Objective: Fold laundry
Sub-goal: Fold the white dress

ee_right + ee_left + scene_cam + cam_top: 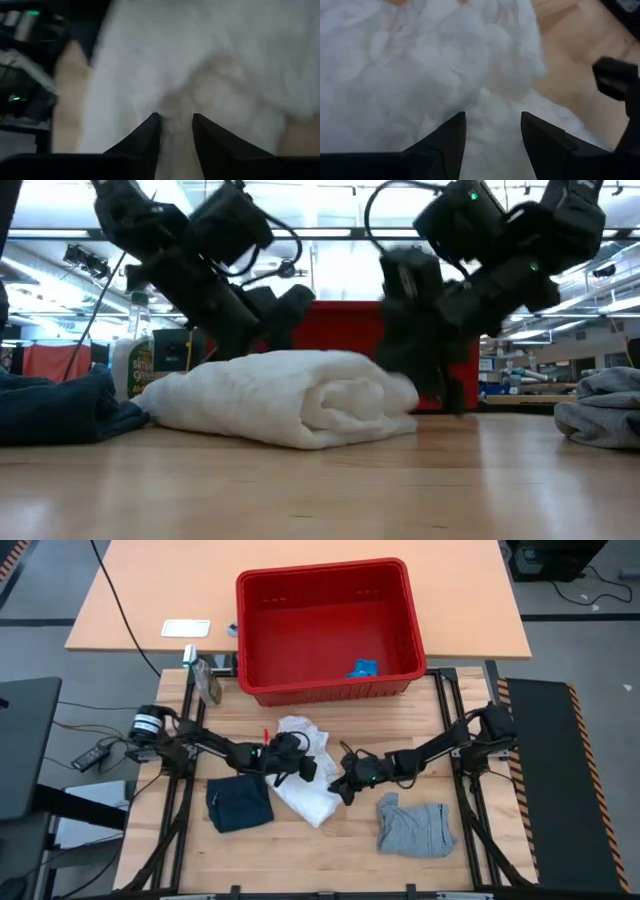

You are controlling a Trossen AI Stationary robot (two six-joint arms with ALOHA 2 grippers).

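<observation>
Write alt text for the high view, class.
Both grippers, left and right, meet over a white cloth mid-table, between a navy cloth and a grey cloth; a red basket sits behind.

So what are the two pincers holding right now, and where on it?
Both are at the white crinkly cloth: left pincer and right pincer straddle its folds, but a firm pinch cannot be told.
</observation>
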